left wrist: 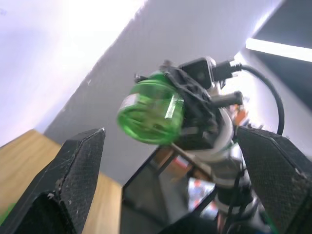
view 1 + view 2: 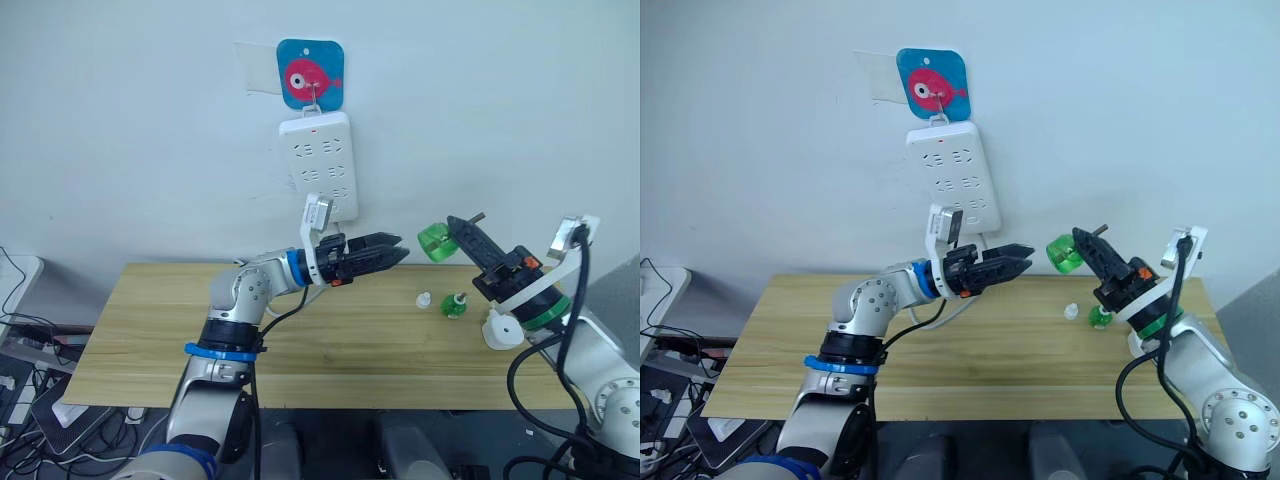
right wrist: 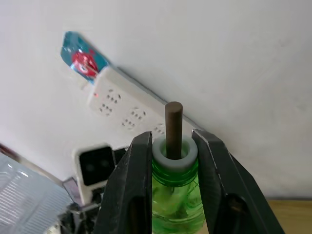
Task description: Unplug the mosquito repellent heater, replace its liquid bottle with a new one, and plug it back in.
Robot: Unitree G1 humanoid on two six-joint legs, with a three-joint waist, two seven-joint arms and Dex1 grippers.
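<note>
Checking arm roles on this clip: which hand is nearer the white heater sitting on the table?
Right. The heater sits on the table just below the right hand, which holds a green bottle. The left hand hovers open, farther away near the table's middle.

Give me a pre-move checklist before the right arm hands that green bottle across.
1. Right tool gripping the green bottle: ok, fingers clamp its white neck, wick sticking out past them.
2. Left tool ready to receive: ok, fingers spread, and the left wrist view has the bottle's base between them.
3. Gap between the two tools: ok, apart, no contact yet.
4. Heater off the power strip: ok, it sits on the table by the right arm.
5. Other green bottle and small white cap: ok, on the table, below the handover path.
6. Which bottle is the new one: cannot tell.
</note>
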